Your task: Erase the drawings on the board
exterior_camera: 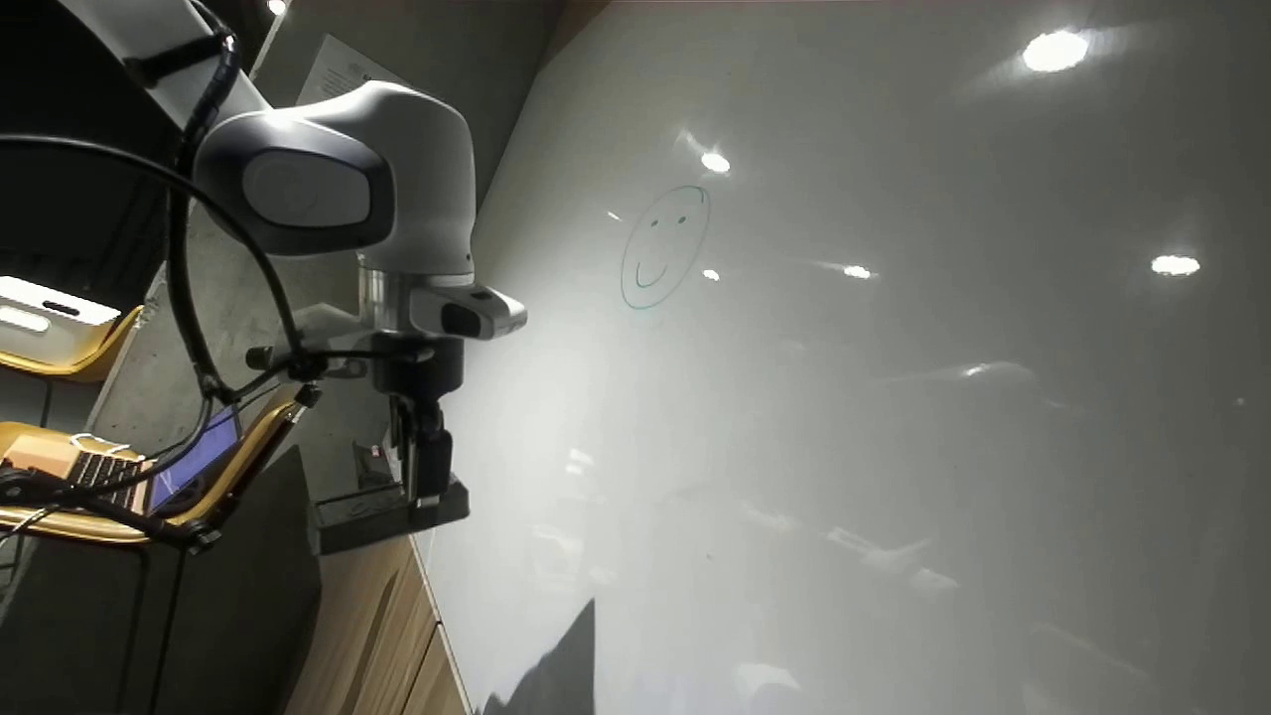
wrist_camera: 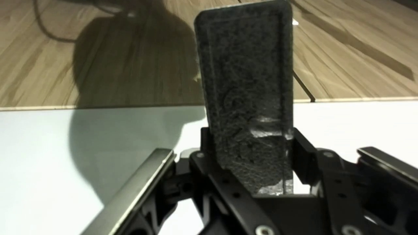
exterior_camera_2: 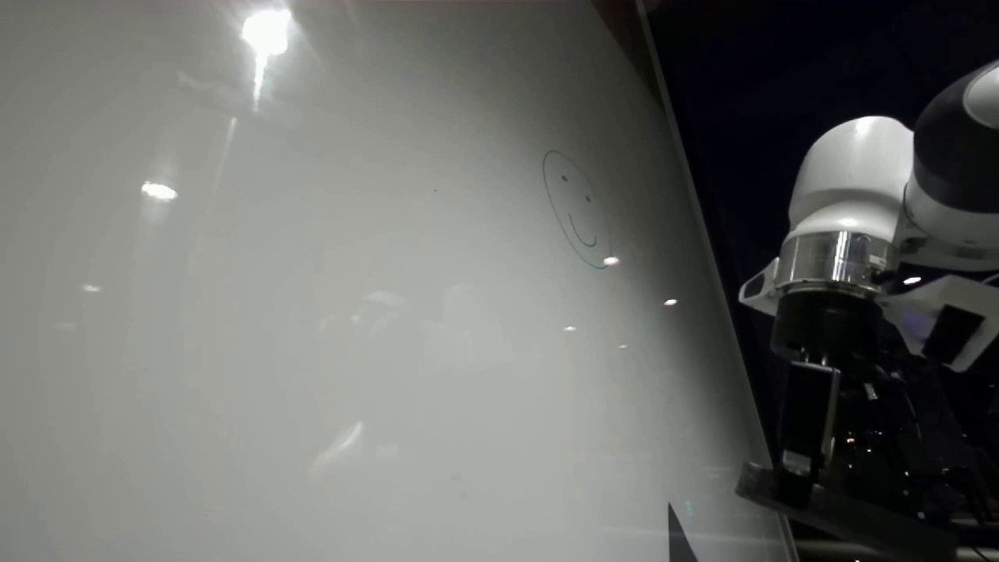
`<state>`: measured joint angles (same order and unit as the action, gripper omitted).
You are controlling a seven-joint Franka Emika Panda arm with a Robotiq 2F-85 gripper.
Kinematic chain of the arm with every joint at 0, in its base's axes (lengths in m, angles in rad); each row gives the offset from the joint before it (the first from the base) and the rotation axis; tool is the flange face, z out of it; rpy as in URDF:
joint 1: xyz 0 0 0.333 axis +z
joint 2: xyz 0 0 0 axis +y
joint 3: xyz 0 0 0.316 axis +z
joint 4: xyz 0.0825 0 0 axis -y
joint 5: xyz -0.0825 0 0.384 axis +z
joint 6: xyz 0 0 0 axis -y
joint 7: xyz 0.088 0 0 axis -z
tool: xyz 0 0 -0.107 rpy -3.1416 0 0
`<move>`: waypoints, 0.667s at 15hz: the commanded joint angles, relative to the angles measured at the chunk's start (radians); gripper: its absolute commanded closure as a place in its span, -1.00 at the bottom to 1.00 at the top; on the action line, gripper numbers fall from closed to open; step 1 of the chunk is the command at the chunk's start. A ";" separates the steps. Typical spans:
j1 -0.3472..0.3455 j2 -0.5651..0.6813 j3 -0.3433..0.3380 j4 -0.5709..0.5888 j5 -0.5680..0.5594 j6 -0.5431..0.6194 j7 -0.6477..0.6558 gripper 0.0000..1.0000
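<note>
Gripping 1 dark eraser (wrist_camera: 246, 65), hand (wrist_camera: 254, 150) near the board (exterior_camera: 854, 417) with 1 smiley drawing (exterior_camera: 665, 246).

On the board (exterior_camera: 894, 447), the drawing (exterior_camera: 666, 248) is sitting in the upper visible half, near the edge closest to the arm (exterior_camera: 427, 189). In an exterior view the arm is hanging left of the board, the gripper (exterior_camera: 421, 489) holding an eraser (exterior_camera: 369, 529) by the board's left edge. Panelling (exterior_camera: 372, 636) is running along the board's lower left edge. Farther left of the board, a chair (exterior_camera: 256, 429) is standing with a laptop (exterior_camera: 199, 465) on it.
</note>
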<state>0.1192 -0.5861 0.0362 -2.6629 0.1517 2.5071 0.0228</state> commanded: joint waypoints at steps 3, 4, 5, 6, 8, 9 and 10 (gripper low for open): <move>0.025 -0.022 -0.006 0.146 0.050 -0.036 0.016 0.36; 0.027 -0.020 -0.005 0.168 0.053 -0.035 0.017 0.36; 0.029 -0.017 -0.002 0.190 0.055 -0.033 0.020 0.36; 0.031 -0.015 -0.002 0.209 0.056 -0.032 0.020 0.36; 0.032 -0.009 -0.003 0.246 0.056 -0.028 0.021 0.36; 0.032 -0.006 -0.006 0.264 0.056 -0.028 0.020 0.36; 0.030 -0.001 -0.009 0.283 0.056 -0.028 0.018 0.36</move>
<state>0.1424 -0.6041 0.0373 -2.4459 0.1835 2.5053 0.0397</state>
